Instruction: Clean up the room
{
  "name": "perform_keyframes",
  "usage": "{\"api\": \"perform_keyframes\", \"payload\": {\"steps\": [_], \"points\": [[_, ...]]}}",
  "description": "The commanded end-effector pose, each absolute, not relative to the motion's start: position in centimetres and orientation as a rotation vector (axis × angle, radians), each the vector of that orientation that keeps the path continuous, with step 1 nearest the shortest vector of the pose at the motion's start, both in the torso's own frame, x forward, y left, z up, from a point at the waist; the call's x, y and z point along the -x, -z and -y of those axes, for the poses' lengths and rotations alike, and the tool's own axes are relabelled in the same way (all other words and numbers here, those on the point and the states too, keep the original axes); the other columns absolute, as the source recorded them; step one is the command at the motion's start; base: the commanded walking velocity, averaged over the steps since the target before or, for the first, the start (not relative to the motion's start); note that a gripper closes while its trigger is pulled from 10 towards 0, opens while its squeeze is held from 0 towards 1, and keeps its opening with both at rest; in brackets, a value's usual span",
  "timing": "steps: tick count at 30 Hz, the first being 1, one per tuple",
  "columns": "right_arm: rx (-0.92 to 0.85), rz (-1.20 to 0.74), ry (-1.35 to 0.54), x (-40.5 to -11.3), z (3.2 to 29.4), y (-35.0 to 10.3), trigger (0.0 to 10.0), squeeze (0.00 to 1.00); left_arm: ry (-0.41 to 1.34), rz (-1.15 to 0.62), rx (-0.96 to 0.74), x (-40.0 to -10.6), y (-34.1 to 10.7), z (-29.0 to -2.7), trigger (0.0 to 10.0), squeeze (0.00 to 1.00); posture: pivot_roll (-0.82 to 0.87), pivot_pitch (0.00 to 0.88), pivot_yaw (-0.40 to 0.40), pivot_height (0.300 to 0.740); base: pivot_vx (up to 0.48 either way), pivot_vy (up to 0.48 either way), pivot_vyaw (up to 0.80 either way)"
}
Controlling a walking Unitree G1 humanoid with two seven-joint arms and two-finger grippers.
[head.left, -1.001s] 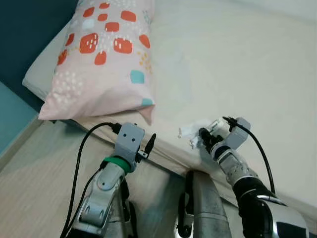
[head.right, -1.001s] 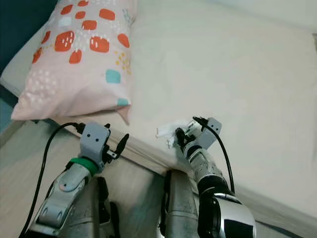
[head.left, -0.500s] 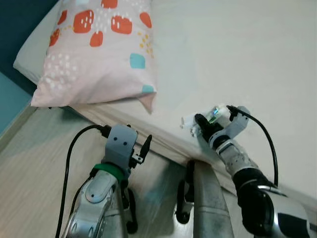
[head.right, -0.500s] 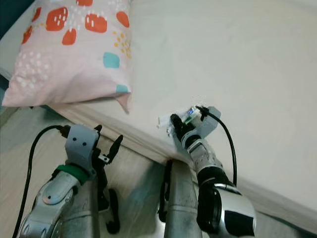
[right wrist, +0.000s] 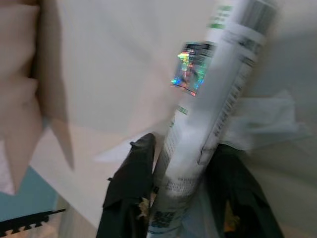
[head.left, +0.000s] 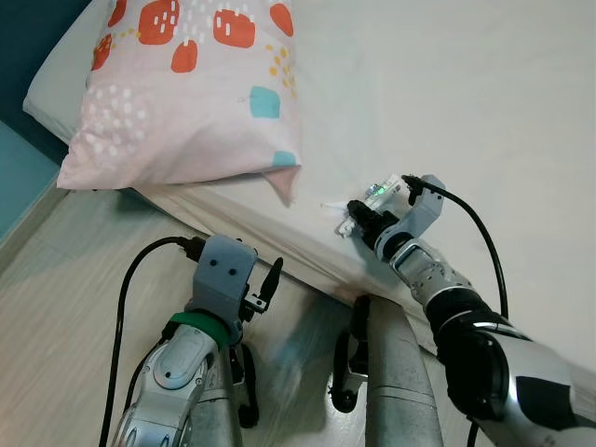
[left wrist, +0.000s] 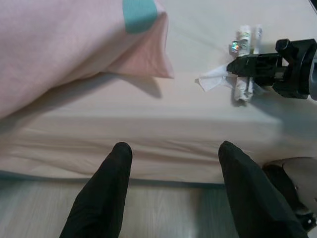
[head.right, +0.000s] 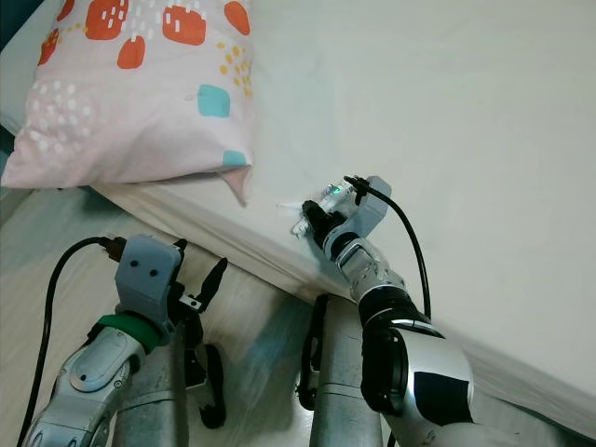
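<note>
A white tube [right wrist: 208, 104] with a shiny hologram sticker sits between the two black fingers of my right gripper [head.left: 358, 219], which is shut on it. The gripper rests at the near edge of the bed [head.left: 484, 102]. A crumpled white tissue [left wrist: 213, 79] lies on the sheet right beside the tube [left wrist: 243, 37], on the pillow side. My left gripper [left wrist: 175, 147] hangs open and empty over the floor, just in front of the mattress side.
A pink pillow [head.left: 186, 93] with red and teal patches lies on the bed to the left, its corner close to the tissue. Pale wood floor [head.left: 56, 307] runs along the bed. My legs [head.left: 396, 391] stand against the mattress edge.
The camera has shifted, so the bed sits differently in view. My right gripper stays at the bed edge by the tissue and tube. The left arm hangs as before.
</note>
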State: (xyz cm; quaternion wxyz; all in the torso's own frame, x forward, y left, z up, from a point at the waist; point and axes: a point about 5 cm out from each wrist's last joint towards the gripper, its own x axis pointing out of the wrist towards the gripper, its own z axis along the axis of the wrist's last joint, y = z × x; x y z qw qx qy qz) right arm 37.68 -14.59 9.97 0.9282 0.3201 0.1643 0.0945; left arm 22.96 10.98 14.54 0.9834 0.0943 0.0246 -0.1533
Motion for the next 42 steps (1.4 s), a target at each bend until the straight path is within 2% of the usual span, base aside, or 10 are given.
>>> {"api": "perform_keyframes", "payload": {"steps": [1, 9, 22, 29, 30, 33, 36, 38, 41, 42], "points": [[-0.644, -0.473, -0.165, -36.3, 14.1, -7.3, 0.0, 0.0, 0.307, -0.082, -0.193, -22.5, -14.0, -11.1, 10.0, 0.0, 0.21, 0.395, 0.053, 0.6, 0.0, 0.0, 0.0], [-0.621, -0.506, -0.041, -36.1, 15.7, -6.9, 0.0, 0.0, 0.312, -0.091, -0.191, -22.6, -14.1, -10.8, 10.0, 0.0, 0.2, 0.389, 0.058, 0.6, 0.0, 0.0, 0.0], [-0.635, -0.433, -0.101, -37.0, 15.5, -8.4, 0.0, 0.0, 0.304, -0.095, -0.191, -23.1, -14.0, -10.8, 10.0, 0.0, 0.19, 0.379, 0.054, 0.6, 0.0, 0.0, 0.0], [-0.632, -0.238, -0.252, -38.2, 15.1, -11.3, 0.0, 0.0, 0.296, -0.086, -0.196, -23.7, -14.0, -10.9, 10.0, 0.0, 0.17, 0.344, 0.046, 0.6, 0.0, 0.0, 0.0], [-0.655, -0.114, -0.337, -38.6, 15.1, -13.1, 0.0, 0.0, 0.293, -0.075, -0.198, -24.1, -14.1, -10.8, 10.0, 0.0, 0.16, 0.326, 0.042, 0.6, 0.0, 0.0, 0.0], [-0.676, -0.042, -0.374, -38.6, 15.3, -13.9, 0.0, 0.0, 0.293, -0.067, -0.199, -24.4, -14.1, -10.7, 10.0, 0.0, 0.15, 0.305, 0.039, 0.6, 0.0, 0.0, 0.0], [-0.731, 0.113, -0.435, -37.8, 16.1, -15.4, 0.0, 0.0, 0.3, -0.051, -0.198, -25.2, -14.1, -10.5, 10.0, 0.0, 0.12, 0.264, 0.038, 0.6, 0.0, 0.0, 0.0], [-0.731, 0.135, -0.445, -37.5, 16.2, -15.6, 0.0, 0.0, 0.301, -0.049, -0.198, -25.4, -14.1, -10.5, 10.0, 0.0, 0.12, 0.264, 0.038, 0.6, 0.0, 0.0, 0.0], [-0.602, 0.271, -0.452, -34.4, 16.5, -17.3, 0.5, 0.0, 0.325, -0.027, -0.196, -26.2, -14.2, -10.0, 10.0, 0.0, 0.06, 0.2, 0.045, 0.6, 0.0, 0.0, 0.0], [-0.526, 0.3, -0.431, -33.6, 16.6, -17.5, 10.0, 0.0, 0.33, -0.019, -0.197, -26.6, -14.2, -9.9, 10.0, 0.0, 0.04, 0.175, 0.049, 0.6, 0.0, 0.0, 0.0]]}}
